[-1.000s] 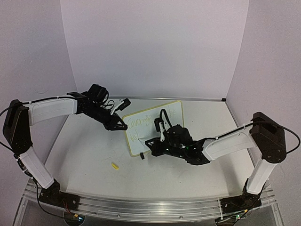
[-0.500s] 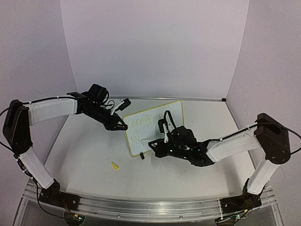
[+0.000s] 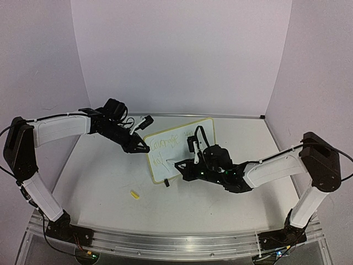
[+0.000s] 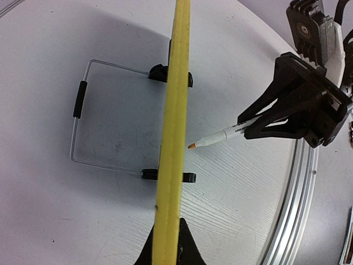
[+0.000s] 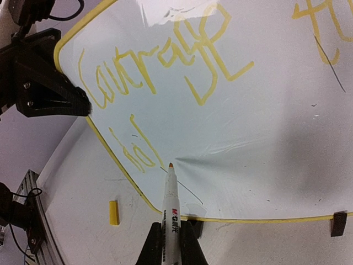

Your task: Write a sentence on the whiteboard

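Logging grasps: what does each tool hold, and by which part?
Right tool grips the marker by its barrel, writing tip free. Left tool pinches the whiteboard by its yellow frame's side edge.

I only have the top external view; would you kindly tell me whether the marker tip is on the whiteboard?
Observer: The right wrist view shows the right gripper holding the marker, its tip at the whiteboard face beside the second line; contact I cannot confirm.
Operator: What has been written?
Observer: The sentence begins "Courage" in yellow; the rest is unclear.
Operator: Is the board being held?
Observer: Yes; the left wrist view shows the left gripper clamped on the frame edge, a wire stand behind.
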`<state>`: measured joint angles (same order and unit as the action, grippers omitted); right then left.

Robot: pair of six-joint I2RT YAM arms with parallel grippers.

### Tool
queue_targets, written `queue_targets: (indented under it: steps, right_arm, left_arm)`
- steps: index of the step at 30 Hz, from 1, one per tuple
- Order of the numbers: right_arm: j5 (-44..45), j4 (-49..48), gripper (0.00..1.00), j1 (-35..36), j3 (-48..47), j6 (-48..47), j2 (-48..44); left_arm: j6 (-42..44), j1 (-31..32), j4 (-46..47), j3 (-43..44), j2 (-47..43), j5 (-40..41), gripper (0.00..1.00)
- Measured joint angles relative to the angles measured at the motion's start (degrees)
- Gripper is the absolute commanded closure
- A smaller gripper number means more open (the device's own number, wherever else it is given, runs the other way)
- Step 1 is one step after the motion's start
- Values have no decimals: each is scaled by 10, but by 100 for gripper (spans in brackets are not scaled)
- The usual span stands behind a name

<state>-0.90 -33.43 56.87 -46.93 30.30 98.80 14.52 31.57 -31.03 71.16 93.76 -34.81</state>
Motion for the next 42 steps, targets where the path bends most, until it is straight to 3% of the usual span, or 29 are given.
queue_targets:
  steps: [42]
  right_arm:
    - [-25,-8,100,-10,-11,0,24]
  left_arm:
    - [0,0,0,0,0,0,100]
